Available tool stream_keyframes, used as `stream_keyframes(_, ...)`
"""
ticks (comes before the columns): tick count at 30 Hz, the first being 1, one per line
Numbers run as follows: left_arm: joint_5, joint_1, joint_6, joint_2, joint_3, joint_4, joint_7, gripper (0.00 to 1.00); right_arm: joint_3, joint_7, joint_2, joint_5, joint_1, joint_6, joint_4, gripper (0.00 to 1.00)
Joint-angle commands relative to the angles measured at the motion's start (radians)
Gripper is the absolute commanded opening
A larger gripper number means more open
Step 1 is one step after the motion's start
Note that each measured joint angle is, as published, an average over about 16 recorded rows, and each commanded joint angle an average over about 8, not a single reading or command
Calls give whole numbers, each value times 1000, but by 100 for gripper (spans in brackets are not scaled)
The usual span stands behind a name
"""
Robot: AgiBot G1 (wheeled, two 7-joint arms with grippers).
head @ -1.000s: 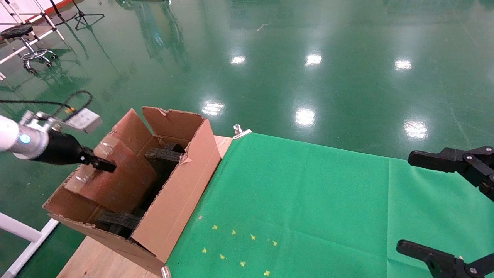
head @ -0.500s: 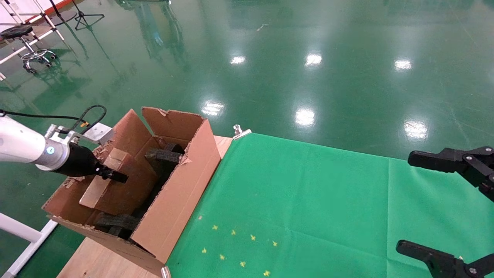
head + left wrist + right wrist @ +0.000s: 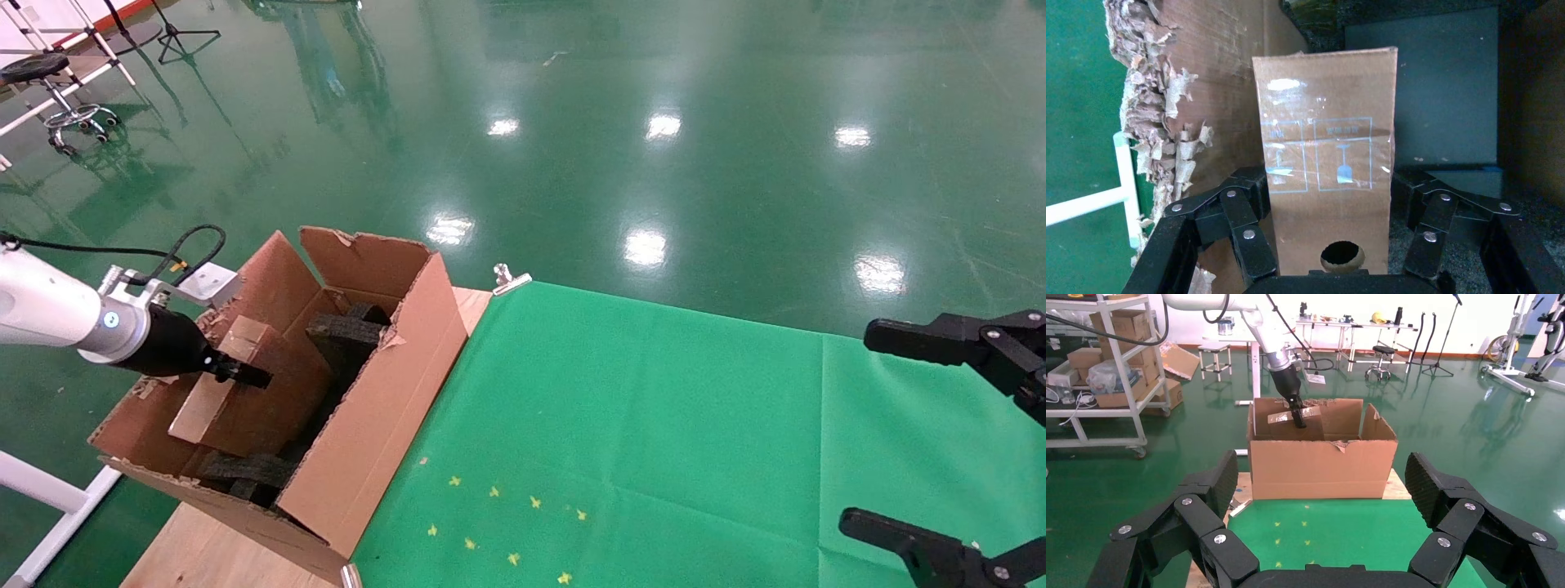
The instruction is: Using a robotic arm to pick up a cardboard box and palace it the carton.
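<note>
We take the carton (image 3: 372, 425) as our landmark and go left to right. At its left side, the robotic arm (image 3: 49, 314) reaches over the ragged left flap (image 3: 1159, 116), and the left gripper (image 3: 237, 374) sits inside the opening, its 2 fingers closed on the sides of the cardboard box (image 3: 245, 392). In the left wrist view the finger linkages press against both long sides of the cardboard box (image 3: 1327, 177), which carries a taped seam and a printed glass symbol. The cardboard box stands tilted within the carton, lower end down among the dark foam pieces (image 3: 347, 331), upper end near the far-left flap. The torn flap edge lies just beside the left finger, and the foam is close on the other side, so room inside is tight.

The carton rests on the wooden tabletop (image 3: 212, 551), its right wall touching the edge of the green cloth (image 3: 637, 441). A metal clip (image 3: 511, 279) holds the cloth's far corner, just right of the carton. Small yellow marks (image 3: 507, 523) dot the cloth near the carton's near corner.

Well to the right of the carton, the right gripper (image 3: 940, 437) hangs over the cloth, jaws spread wide and holding nothing. Glossy green floor (image 3: 572, 147) surrounds the table, with a stool (image 3: 49, 90) far beyond the carton.
</note>
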Motion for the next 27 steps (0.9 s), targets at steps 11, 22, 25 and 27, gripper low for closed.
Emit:
stream_keyframes(11, 24, -29, 3, -8, 16, -10, 4, 100, 0, 0, 0, 0, 0, 0, 0, 100)
stream_keyframes(22, -28, -124, 102, -60, -18, -108, 90, 100, 0, 0, 0, 0, 0, 0, 0, 100)
stream_keyframes(25, -68, -136, 153, -88, -43, -169, 132, 100, 0, 0, 0, 0, 0, 0, 0, 100)
stream_keyframes(27, -84, -139, 178, -103, -52, -202, 147, 100, 0, 0, 0, 0, 0, 0, 0, 100)
